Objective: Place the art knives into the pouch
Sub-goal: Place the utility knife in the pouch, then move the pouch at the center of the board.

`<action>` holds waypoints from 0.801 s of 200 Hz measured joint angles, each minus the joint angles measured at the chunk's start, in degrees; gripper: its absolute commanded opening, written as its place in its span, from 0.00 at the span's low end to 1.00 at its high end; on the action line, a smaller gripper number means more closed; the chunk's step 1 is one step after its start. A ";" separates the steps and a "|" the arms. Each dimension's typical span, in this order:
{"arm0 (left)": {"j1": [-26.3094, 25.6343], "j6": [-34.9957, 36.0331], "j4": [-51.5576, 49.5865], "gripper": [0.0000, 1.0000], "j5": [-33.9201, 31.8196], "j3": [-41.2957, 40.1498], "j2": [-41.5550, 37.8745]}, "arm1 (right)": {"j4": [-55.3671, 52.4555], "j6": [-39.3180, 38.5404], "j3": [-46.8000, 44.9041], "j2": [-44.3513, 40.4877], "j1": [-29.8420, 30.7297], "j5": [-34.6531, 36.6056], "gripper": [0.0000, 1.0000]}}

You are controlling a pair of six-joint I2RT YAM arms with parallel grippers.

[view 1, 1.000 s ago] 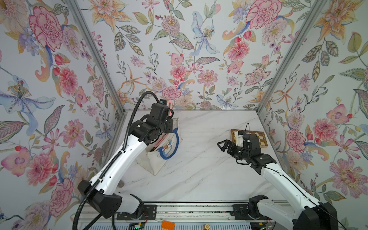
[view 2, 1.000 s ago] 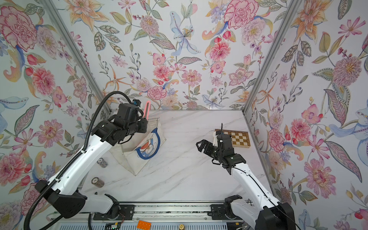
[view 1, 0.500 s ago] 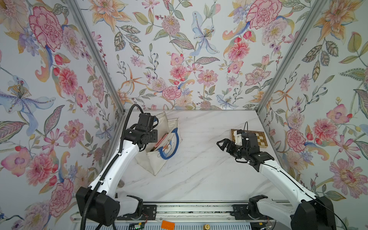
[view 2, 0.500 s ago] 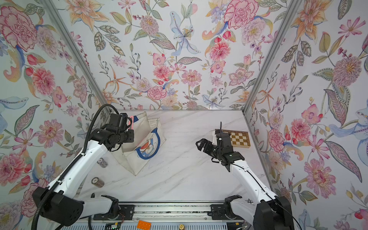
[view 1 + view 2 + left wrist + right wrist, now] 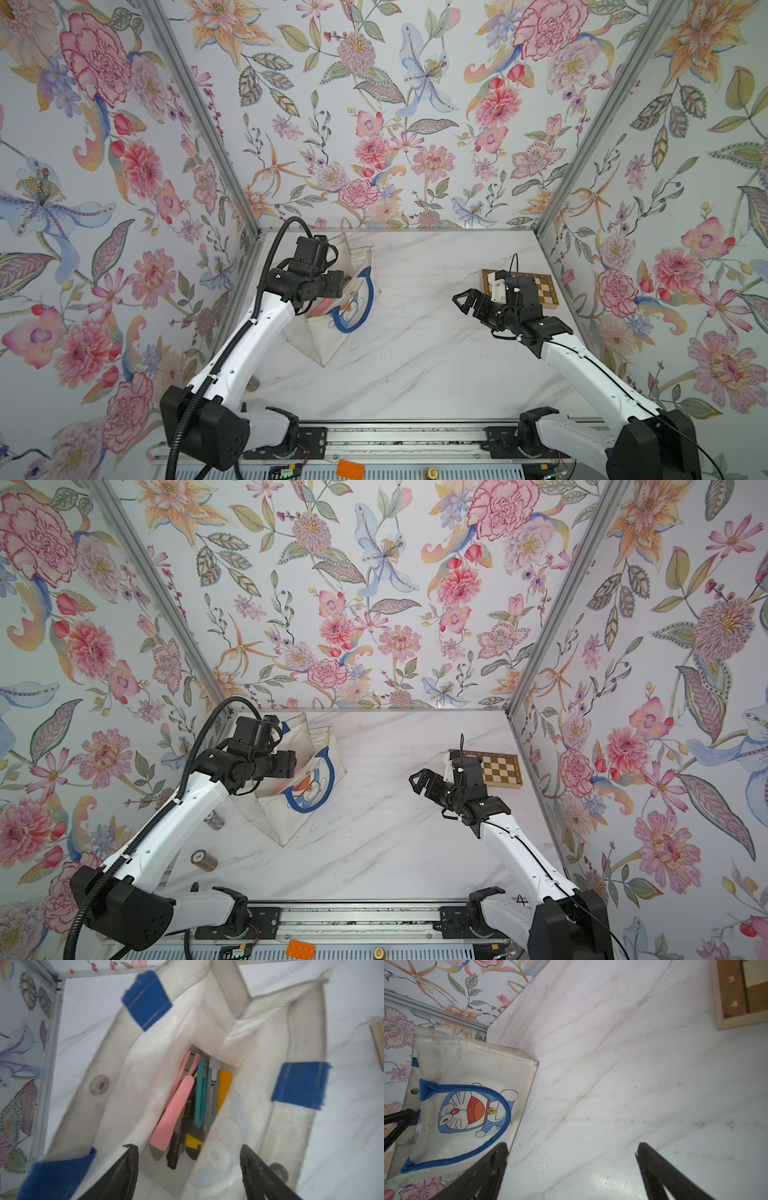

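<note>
The pouch [image 5: 320, 345] [image 5: 282, 820] stands open by the left wall, off-white with blue handles and a cartoon print [image 5: 471, 1059]. In the left wrist view I look down its mouth past its inner wall [image 5: 133, 1076]. The pink art knife [image 5: 176, 1109] lies loose at the bottom on top of several other knives. My left gripper [image 5: 187, 1147] hovers at the mouth, open, with nothing between its fingers. Over the bare marble on the right, my right gripper [image 5: 465, 301] [image 5: 419, 779] [image 5: 572, 1146] hangs open and empty, pointing toward the pouch.
A wooden chessboard [image 5: 544, 286] [image 5: 503, 769] [image 5: 733, 1001] lies at the back right, behind the right wrist. Two small cylinders [image 5: 203, 860] [image 5: 214, 818] stand near the left wall beside the left arm. The flowered walls close in on three sides.
The left arm came down from above the pouch to its mouth. Its jaws opened and let go of the pink art knife, which now lies inside. The right arm barely moved.
</note>
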 measured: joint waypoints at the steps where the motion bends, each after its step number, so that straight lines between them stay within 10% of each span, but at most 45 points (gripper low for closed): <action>1: -0.31 0.00 0.00 0.78 -0.02 0.02 0.00 | -0.02 0.00 0.00 0.00 0.00 0.00 0.99; 70: -8.83 0.85 3.93 0.73 2.93 0.52 3.98 | -0.02 0.04 0.00 0.00 0.00 0.02 0.99; 160: -10.84 -1.36 5.60 0.00 -0.42 0.48 11.30 | -0.04 0.09 0.00 -0.48 -0.39 0.33 0.99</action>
